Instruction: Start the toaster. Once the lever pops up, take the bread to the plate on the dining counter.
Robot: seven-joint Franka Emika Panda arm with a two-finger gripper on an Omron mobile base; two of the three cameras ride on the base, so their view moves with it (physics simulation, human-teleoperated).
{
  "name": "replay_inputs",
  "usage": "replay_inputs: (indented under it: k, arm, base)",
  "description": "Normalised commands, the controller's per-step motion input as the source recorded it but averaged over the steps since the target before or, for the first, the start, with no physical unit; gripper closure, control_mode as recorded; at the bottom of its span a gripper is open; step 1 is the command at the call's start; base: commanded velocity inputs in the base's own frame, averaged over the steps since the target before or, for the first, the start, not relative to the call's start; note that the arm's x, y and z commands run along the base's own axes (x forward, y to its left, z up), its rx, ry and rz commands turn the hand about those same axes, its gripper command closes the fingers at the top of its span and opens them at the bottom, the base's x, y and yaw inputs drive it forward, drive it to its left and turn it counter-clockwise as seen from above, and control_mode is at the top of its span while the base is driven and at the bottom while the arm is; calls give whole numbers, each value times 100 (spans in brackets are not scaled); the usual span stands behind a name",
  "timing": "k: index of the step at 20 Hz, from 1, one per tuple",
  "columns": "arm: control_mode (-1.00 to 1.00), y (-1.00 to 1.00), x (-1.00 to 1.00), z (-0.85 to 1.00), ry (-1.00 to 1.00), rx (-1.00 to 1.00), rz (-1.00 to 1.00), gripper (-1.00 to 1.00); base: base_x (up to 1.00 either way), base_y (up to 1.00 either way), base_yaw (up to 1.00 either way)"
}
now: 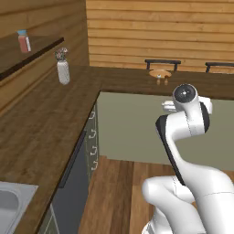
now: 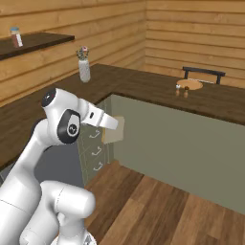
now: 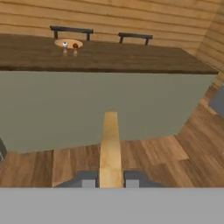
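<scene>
Carry step: gripper (image 3: 110, 183) clamped on bread (image 3: 110, 146), held edge-on short of dining counter (image 3: 109, 57). Plate (image 3: 68, 43) sat far across it; next needed approach, then a lift over the edge

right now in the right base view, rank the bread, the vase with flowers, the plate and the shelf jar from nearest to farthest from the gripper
1. The bread: held edge-on in the gripper, in front of the drawers.
2. The vase with flowers: on the counter behind, at the wall.
3. The plate and the shelf jar: the plate is far right on the dining counter, the jar upper left on the shelf; too close to call.
</scene>
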Motion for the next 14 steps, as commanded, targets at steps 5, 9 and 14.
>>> replay_inputs:
  k: [5, 9, 14]
  arm:
    - [100, 0, 0, 0, 0, 0, 0, 100]
    - [100, 0, 0, 0, 0, 0, 0, 100]
    - [100, 0, 0, 0, 0, 0, 0, 100]
  base:
    - [90, 0, -47]
    - [91, 0, -37]
    - [85, 0, -24]
